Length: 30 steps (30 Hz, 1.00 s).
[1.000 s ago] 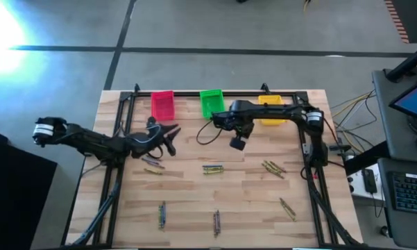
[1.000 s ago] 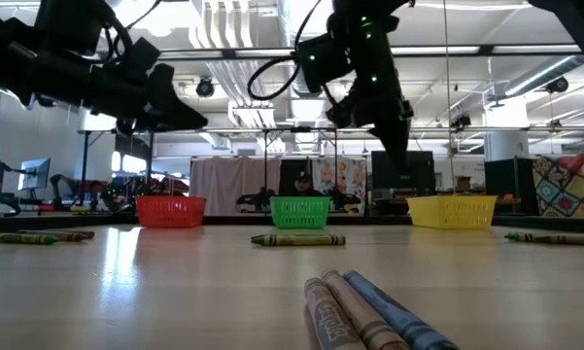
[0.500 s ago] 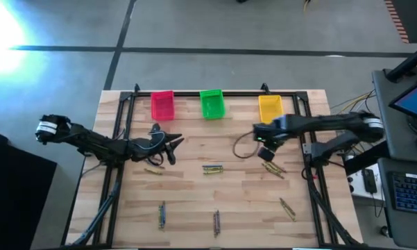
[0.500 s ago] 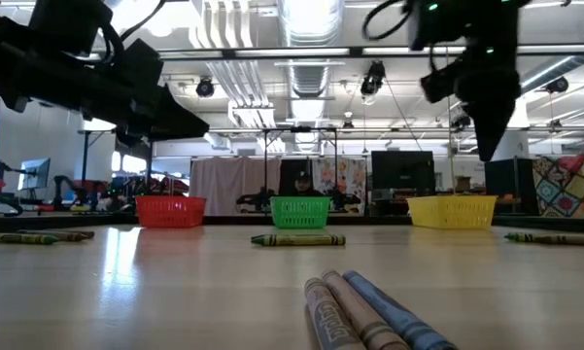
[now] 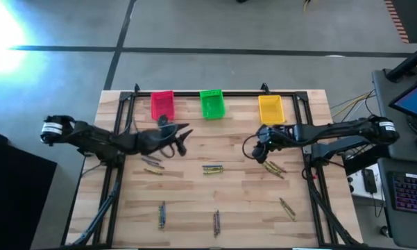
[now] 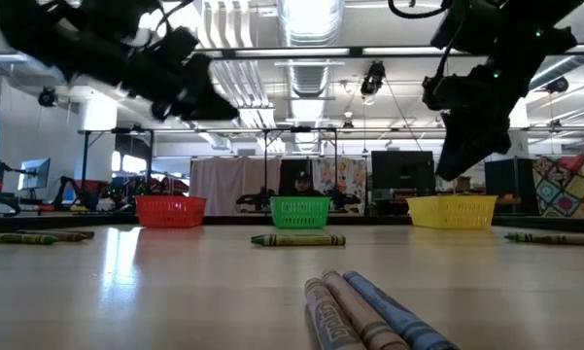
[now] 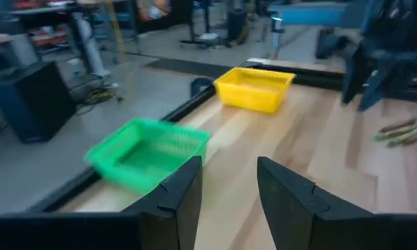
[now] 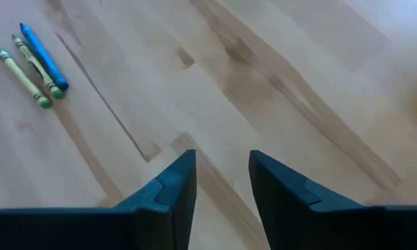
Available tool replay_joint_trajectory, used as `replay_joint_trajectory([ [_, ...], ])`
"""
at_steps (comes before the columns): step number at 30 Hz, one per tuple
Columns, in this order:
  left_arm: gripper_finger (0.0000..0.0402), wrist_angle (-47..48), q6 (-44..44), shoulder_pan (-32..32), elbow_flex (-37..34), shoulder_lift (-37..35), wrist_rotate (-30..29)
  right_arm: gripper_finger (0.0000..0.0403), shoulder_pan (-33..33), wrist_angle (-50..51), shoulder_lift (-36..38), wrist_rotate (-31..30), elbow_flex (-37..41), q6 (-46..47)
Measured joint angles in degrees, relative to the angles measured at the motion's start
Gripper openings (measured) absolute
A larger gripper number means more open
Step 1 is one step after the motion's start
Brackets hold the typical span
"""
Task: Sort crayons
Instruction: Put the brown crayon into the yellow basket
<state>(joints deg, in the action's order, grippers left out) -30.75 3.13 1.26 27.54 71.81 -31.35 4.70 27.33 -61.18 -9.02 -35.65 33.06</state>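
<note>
1. Pale wooden bench (image 5: 236, 201) carries thin crayons (image 5: 212, 169) in scattered small clusters, none held.
2. Left claw (image 5: 182, 132) hovers near the pink plastic bin (image 5: 162, 105), narrowly parted, empty.
3. Right claw (image 5: 260, 148) hangs parted, empty, beside the nearest cluster; best descend squarely over one stick.
4. No readable writing.

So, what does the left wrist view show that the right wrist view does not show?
Only the left wrist view shows the green plastic basket, the whole yellow plastic basket and the right arm's dark gripper above the table, with a few thin crayons lying beside it. Only the right wrist view shows three crayons side by side, two green-tipped and one blue. Both views show the light wooden table and that arm's own two dark fingers, apart with nothing between them: left gripper, right gripper.
</note>
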Motion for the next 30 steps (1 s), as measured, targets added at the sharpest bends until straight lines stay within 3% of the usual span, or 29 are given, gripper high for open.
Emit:
replay_joint_trajectory([
  [4, 0.0123, 15.42, -5.47, 2.16, 15.18, -0.04, 0.38, 0.0123, -0.71, -1.20, -1.39, -0.07, 0.60, 0.09],
  [8, 0.0123, 16.16, -13.10, 1.12, 23.61, -0.05, 0.49, 0.0123, -2.57, -0.69, -1.77, -0.02, 0.96, 0.62],
  [12, 0.0123, -10.17, -23.37, 0.66, 15.48, 1.13, 3.64, 0.0123, -5.08, -1.29, -1.57, -0.65, 1.75, 0.87],
  [16, 0.0123, -41.59, -25.95, 2.27, 3.71, 6.36, 12.45, 0.0123, -8.10, -3.46, -0.85, -5.26, 2.81, 1.58],
  [19, 0.0123, -50.23, -23.20, 3.09, 0.11, 9.41, 17.82, 0.0123, -9.92, -5.42, -0.76, -7.12, 3.62, 3.29],
  [21, 0.0123, -44.36, -20.10, 3.99, -0.47, 10.65, 15.52, 0.0123, -10.70, -5.21, -0.76, -7.10, 3.71, 3.41],
  [23, 0.0123, -32.09, -15.40, 5.59, -0.30, 11.40, 11.57, 0.0123, -11.09, -3.39, -0.84, -6.54, 3.78, 3.43],
  [27, 0.0123, -10.02, -5.42, 6.50, 2.31, 12.83, 10.84, 0.0122, -11.20, 5.02, -0.82, -3.99, 3.82, 6.75],
  [30, 0.0123, -5.47, -2.23, 5.69, 3.53, 14.59, 11.07, 0.0117, -12.07, 13.66, -0.82, -3.83, 3.91, 13.62],
])
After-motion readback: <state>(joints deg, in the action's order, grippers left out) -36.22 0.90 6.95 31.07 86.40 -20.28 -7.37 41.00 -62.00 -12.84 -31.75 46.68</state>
